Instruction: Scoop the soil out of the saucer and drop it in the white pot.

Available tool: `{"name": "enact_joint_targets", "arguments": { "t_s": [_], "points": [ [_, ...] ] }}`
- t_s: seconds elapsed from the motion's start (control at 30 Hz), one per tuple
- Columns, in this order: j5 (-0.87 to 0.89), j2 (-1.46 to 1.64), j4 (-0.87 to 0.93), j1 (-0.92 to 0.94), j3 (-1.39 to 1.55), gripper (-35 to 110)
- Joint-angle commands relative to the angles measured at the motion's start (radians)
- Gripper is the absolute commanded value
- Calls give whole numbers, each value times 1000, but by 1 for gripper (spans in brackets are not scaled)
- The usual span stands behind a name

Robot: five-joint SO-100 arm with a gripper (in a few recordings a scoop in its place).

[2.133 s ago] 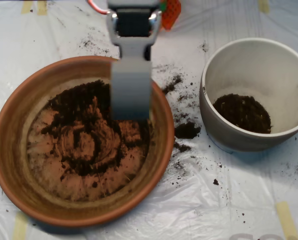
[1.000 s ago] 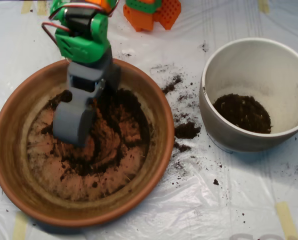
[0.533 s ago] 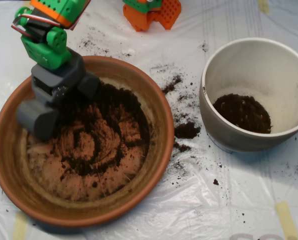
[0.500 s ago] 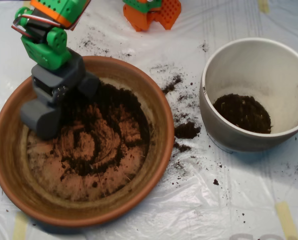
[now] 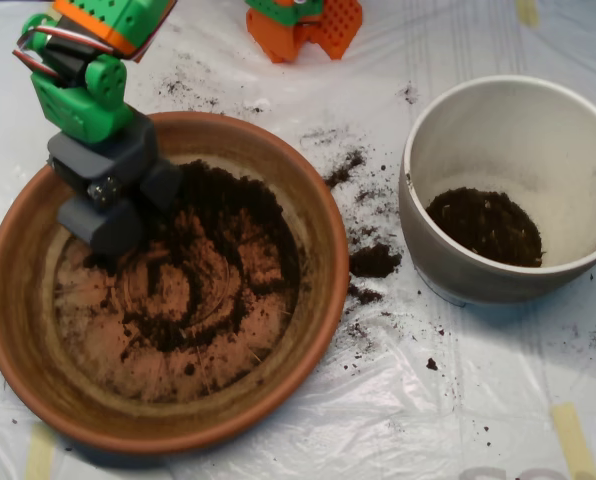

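The terracotta saucer [image 5: 308,300] takes up the left half of the overhead view. Dark soil [image 5: 223,225] lies thin over its floor, thickest at the upper middle, with bare orange patches scraped through it. My grey scoop [image 5: 103,225] is down inside the saucer at its upper left, its tip at the left edge of the soil; the green and orange arm [image 5: 78,90] reaches in from the top left and hides the rim there. The white pot [image 5: 578,140] stands at the right, with a mound of soil [image 5: 485,226] at its bottom.
Spilled soil clumps [image 5: 375,261] and crumbs lie on the white plastic sheet between saucer and pot. An orange part [image 5: 308,25] sits at the top edge. Yellow tape strips [image 5: 573,435] hold the sheet at the corners.
The scoop has swung from the saucer's upper middle to its left side and come down. The soil's left edge looks dragged; the pot's soil is unchanged.
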Motion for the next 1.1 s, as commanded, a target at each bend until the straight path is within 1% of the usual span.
{"name": "enact_joint_targets", "arguments": {
  "t_s": [0.0,0.1,0.2,0.4,0.63,0.77,0.9,1.07],
  "points": [
    [-20,91,-23,3,104,4],
    [-37,179,-43,-38,196,1],
    [-35,256,5,-92,216,0],
    [18,365,141,-179,95,0],
    [71,368,328,-284,-164,-1],
    [81,385,407,-351,-273,-1],
    [80,437,453,-431,-324,-1],
    [43,512,483,-575,-304,-1]
  ]
}}
